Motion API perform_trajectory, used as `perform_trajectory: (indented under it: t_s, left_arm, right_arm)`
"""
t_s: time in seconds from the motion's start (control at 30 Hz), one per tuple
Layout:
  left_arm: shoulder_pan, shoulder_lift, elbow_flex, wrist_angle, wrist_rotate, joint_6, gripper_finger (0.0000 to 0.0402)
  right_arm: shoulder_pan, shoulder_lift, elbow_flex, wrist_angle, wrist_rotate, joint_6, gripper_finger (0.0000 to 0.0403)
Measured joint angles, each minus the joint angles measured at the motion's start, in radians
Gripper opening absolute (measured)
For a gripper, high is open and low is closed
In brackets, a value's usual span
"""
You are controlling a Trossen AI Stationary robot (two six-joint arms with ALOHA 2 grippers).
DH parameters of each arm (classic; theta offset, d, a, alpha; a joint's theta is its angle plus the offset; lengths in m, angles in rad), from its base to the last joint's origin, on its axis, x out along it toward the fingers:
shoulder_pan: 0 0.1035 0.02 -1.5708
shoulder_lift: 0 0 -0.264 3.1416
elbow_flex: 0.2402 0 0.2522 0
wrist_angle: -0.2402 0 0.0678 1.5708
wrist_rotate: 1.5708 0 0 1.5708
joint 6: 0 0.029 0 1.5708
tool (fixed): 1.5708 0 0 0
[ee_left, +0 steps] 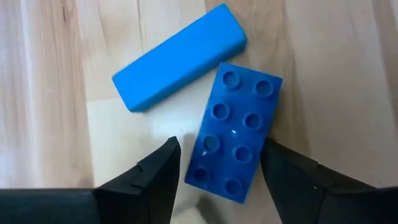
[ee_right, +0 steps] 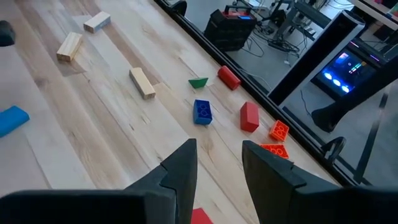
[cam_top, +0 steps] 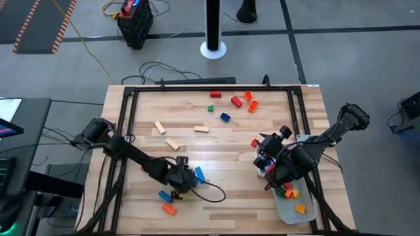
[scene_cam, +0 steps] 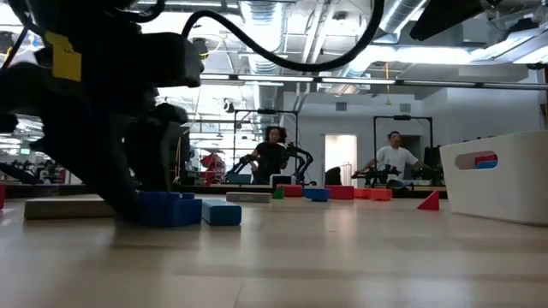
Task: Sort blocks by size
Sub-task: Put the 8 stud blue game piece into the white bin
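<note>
Your left gripper [ee_left: 217,171]: jaws open, straddling 1 studded blue brick [ee_left: 234,131] beside 1 smooth blue block [ee_left: 179,57]. Your right gripper [ee_right: 219,163]: open, empty, near the tray [cam_top: 296,219].

No legible text, label or number anywhere.

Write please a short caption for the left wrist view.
Open left gripper straddles a studded dark blue brick, beside a smooth light blue block.
</note>
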Motion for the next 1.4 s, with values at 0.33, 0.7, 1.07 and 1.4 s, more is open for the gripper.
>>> perform_trajectory:
  t_s: [0.33,0.7,1.07,1.4]
  left_arm:
    - [0.062,0.004,0.0,0.022,0.08,0.127,0.0204]
    - [0.078,0.004,0.0,0.045,0.131,0.134,0.0128]
    - [0.244,-0.067,-0.002,0.272,0.17,0.268,0.0128]
    - [0.428,0.081,0.069,0.686,0.404,0.232,0.0128]
  right_arm:
    - [0.003,0.0,0.0,-0.002,0.0,0.0,0.0156]
    - [0.004,0.0,0.0,-0.001,0.0,0.0,0.0156]
    - [0.058,-0.052,0.007,-0.102,0.039,0.15,0.0156]
    - [0.03,-0.056,0.007,-0.131,0.213,0.238,0.0156]
